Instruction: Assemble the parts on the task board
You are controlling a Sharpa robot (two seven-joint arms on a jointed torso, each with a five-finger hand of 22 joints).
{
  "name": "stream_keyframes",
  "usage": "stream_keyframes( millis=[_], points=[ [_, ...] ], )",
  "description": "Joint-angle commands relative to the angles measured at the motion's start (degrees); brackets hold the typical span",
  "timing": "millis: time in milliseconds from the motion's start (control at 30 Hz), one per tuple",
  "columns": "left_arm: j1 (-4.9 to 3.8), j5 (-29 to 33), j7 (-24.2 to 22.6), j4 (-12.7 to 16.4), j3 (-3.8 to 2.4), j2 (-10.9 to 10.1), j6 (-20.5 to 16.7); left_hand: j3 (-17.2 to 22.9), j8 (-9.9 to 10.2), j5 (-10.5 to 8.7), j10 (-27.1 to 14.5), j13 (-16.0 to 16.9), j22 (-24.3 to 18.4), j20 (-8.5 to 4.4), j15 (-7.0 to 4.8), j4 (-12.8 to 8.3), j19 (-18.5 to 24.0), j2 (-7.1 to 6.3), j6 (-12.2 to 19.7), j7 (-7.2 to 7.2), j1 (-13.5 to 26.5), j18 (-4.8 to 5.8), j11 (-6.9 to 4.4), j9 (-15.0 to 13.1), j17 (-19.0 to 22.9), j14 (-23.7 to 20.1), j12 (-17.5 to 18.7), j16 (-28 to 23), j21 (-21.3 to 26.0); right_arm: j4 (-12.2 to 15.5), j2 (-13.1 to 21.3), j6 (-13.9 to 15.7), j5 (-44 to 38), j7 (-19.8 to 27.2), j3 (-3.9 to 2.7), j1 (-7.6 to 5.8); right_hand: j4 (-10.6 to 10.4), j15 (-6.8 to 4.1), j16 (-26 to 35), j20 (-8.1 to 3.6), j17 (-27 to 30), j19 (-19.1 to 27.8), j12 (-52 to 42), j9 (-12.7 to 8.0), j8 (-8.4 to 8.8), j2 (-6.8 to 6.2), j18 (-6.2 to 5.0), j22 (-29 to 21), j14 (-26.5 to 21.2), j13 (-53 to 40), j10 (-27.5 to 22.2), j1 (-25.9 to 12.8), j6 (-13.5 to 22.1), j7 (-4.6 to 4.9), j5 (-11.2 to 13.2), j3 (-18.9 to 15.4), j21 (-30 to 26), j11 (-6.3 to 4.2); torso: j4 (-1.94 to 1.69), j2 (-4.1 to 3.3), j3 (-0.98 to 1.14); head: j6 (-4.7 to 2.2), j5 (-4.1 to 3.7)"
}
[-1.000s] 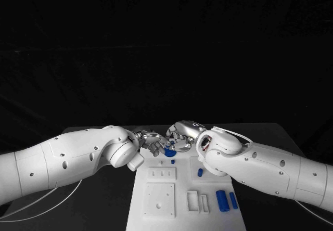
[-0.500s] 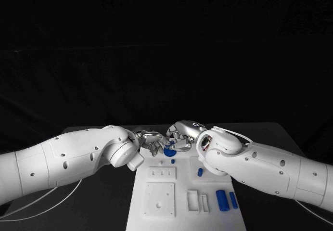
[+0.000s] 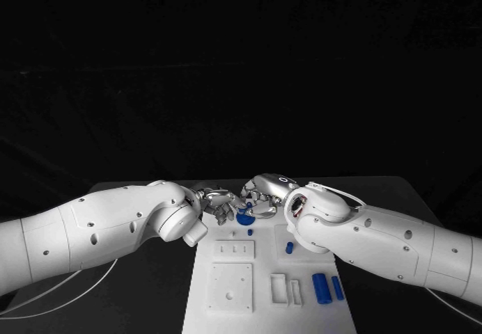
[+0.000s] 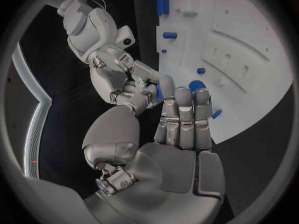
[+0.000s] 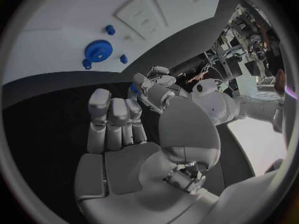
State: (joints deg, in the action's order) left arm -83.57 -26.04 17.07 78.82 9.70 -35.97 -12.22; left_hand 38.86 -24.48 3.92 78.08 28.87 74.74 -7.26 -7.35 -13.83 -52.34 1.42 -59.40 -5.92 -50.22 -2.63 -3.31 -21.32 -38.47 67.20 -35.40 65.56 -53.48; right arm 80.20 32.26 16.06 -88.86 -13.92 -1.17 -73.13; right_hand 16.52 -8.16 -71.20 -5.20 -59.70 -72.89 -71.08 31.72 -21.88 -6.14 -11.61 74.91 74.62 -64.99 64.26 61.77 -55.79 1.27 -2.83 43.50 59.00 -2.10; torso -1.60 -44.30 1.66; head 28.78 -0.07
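**A:** Start at the near edge of the surface [image 3: 391,191]. What lies there?

**B:** The task board [image 3: 226,323] runs from that edge toward the middle. Two blue cylinders [image 3: 322,289] lie side by side on its near right part. Farther in are a blue peg [image 3: 289,248] and a smaller blue stud [image 3: 250,234]. The blue gear [image 3: 246,220] sits at the board's far end.

**A:** And the hands?

**B:** They meet fingertip to fingertip just over the gear, the left robot hand [image 3: 219,204] against the right robot hand [image 3: 263,200]. A small blue part [image 4: 159,91] sits between their fingertips. I can't tell which of them grasps it, or whether both do. Each one's fingers are curled, mostly closed.

**A:** So probably a handover or a re-grip. How should it go?

**B:** I'd want one hand to have a firm pinch before the other lets go. The part should stay low over the board, so a slip lands it on white rather than on the dark surface.

**A:** Is there room?

**B:** It's tight between the forearms, which crowd both long sides of the board. The surface is open beyond the hands toward its far edge, so either hand could back off that way without brushing the gear.
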Motion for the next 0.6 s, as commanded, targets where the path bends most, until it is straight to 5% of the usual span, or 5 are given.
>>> stream_keyframes(
  millis=[33,167,333,600],
  points=[
    [-0.06,-1.3,-0.5,0.0,-0.06,-0.1,-0.6,0.2,-0.6,-0.15,-0.2,0.3,0.2,-6.30,-1.39,0.4,-0.4,-0.88,-5.5,3.86,-0.2,0.68,-0.53,-12.3,0.1,0.1,-0.9,0.9,-0.5,-0.3,0.0,0.0,0.9,0.1,0.04,0.11,-0.1,-0.06,0.4,-0.20,0.1,-0.2,0.6,0.4,0.19,-0.76,-3.39,0.1,0.2,0.4,-0.8,-0.3,-5.4,2.96,-0.2,0.5,-0.4,-0.01,0.01,-0.01,-0.02,-0.03,0.00],
    [-0.05,-2.0,-0.5,0.1,-0.06,-0.2,-0.1,0.3,-0.6,-0.18,-0.3,0.5,0.3,-6.47,-1.58,0.5,-0.5,-1.12,-5.6,3.95,-0.4,0.70,-0.63,-13.1,0.3,0.1,-1.5,1.5,-0.8,-0.5,0.1,0.8,1.7,0.3,0.04,0.11,-0.4,0.02,0.5,-0.15,0.1,-0.4,1.3,0.4,0.42,-1.56,-3.39,0.1,0.3,1.2,-1.4,-0.9,-5.3,3.05,-0.3,0.4,-0.5,0.08,-0.01,0.02,-0.02,-0.05,-0.03],
    [-0.04,-2.9,-0.4,0.0,-0.05,-0.3,0.1,0.3,-0.5,-0.26,-0.3,0.6,0.3,-6.58,-1.68,0.5,-0.5,-1.24,-5.6,4.00,-0.6,0.71,-0.69,-13.5,0.4,0.1,-1.8,1.9,-1.0,-0.6,0.6,1.4,3.1,1.0,0.04,0.11,-0.5,0.18,0.8,-0.04,0.2,-0.5,2.1,0.2,1.42,-4.32,-3.39,0.0,0.3,1.4,-2.2,-3.1,-4.0,3.24,-0.6,-2.5,-0.6,0.29,0.01,0.02,0.01,0.00,0.01],
    [-0.04,-5.4,-0.4,0.0,-0.05,-0.5,0.5,0.1,-0.5,-0.28,0.1,0.9,0.5,-6.99,-2.22,0.5,-0.9,-1.93,-6.5,4.44,-0.9,0.71,-1.14,-15.2,0.7,0.5,-3.3,3.5,-1.9,0.1,4.0,6.0,8.6,5.8,0.06,0.16,-0.1,2.88,2.5,0.28,0.4,2.3,5.7,-0.9,6.08,-6.46,-3.39,-0.5,-2.3,3.7,-5.8,-3.1,4.5,6.21,-4.3,-7.3,-2.9,3.09,0.07,0.03,0.04,0.00,0.08]
  ],
)
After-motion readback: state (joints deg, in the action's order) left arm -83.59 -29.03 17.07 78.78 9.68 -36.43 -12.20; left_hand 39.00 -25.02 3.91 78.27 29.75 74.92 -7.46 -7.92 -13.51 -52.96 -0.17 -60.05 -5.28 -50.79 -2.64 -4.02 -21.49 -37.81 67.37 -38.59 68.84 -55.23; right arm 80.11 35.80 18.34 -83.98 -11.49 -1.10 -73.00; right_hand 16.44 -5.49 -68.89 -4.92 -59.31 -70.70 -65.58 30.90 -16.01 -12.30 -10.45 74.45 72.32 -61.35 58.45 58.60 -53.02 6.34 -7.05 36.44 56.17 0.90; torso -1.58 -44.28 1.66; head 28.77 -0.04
